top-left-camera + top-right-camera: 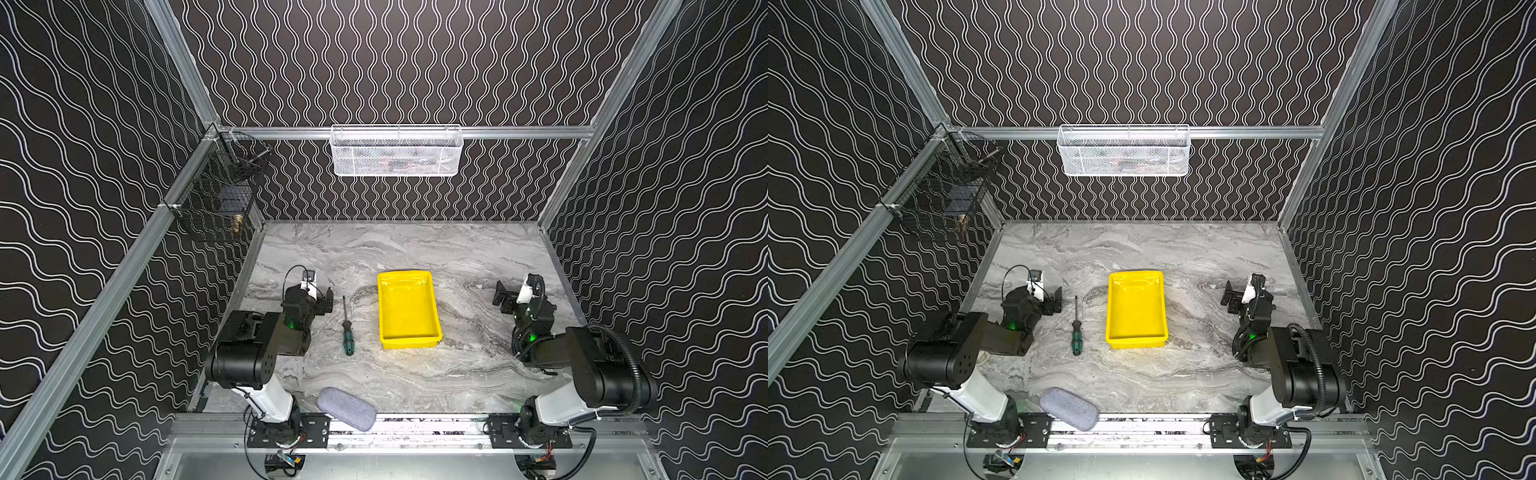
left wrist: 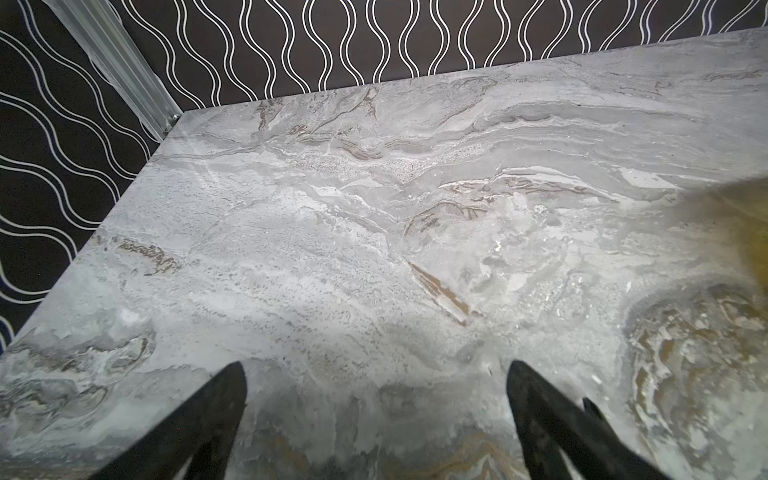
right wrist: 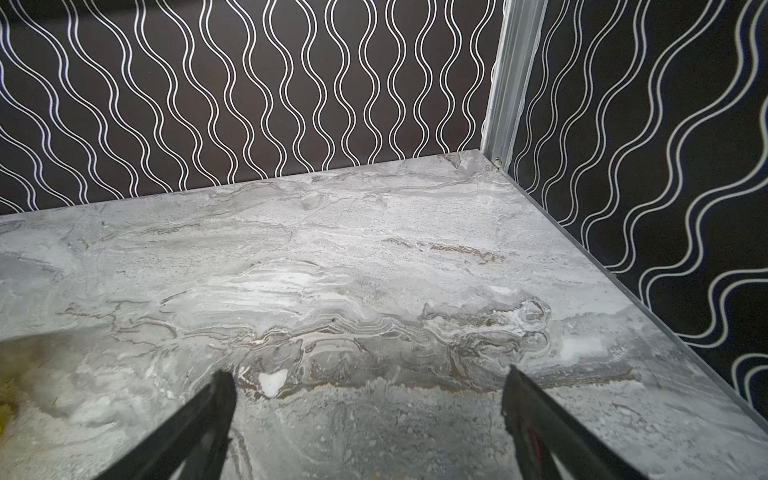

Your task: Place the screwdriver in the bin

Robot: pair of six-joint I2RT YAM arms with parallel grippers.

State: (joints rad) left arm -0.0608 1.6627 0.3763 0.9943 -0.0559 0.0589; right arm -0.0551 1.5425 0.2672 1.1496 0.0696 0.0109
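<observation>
The screwdriver (image 1: 346, 330) (image 1: 1076, 330), green-and-black handle toward the front and thin shaft pointing to the back, lies flat on the marble table in both top views. Just right of it sits the yellow bin (image 1: 408, 309) (image 1: 1136, 309), with nothing inside. My left gripper (image 1: 326, 300) (image 1: 1056, 300) (image 2: 374, 374) hovers open a little left of the screwdriver's shaft, holding nothing. My right gripper (image 1: 502, 297) (image 1: 1231, 299) (image 3: 368, 380) stands open well to the right of the bin. Neither wrist view shows the screwdriver; both show bare marble between the jaws.
A grey oval pouch (image 1: 346, 408) (image 1: 1069, 408) lies at the table's front edge. A white mesh basket (image 1: 395, 150) hangs on the back wall, and a black wire basket (image 1: 216, 195) on the left wall. Patterned walls enclose the table on three sides.
</observation>
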